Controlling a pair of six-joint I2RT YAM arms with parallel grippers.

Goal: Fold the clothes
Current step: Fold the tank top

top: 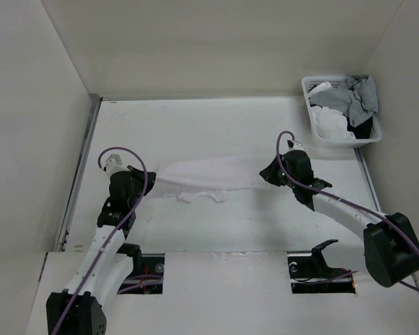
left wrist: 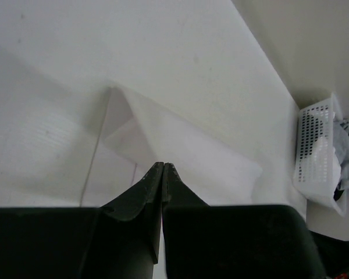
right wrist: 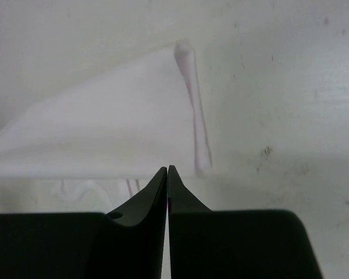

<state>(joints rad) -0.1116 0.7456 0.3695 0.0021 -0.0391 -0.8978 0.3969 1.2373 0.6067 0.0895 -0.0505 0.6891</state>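
Both arms reached forward from their mounts at the near edge of the table (top: 223,132). Left gripper (top: 151,180): jaws pressed together, tips meeting on the left end of the white garment (top: 206,171). In the left wrist view the fingertips (left wrist: 157,174) touched with no gap, and the cloth (left wrist: 180,145) spread away from them in a flat fold. Right gripper (top: 264,172): jaws likewise closed, pinching the garment's right end. In the right wrist view the cloth (right wrist: 104,122) fanned out ahead of the tips, with a thin rolled strip running along its right edge.

The garment stretched as a long band between the two grippers, across the middle of the table. A rumpled lower edge trailed on the surface just nearer than the band.

Far right corner: a white lattice basket (top: 309,94), well apart from the garment. It held a grey garment (top: 362,94) heaped over other white cloth.
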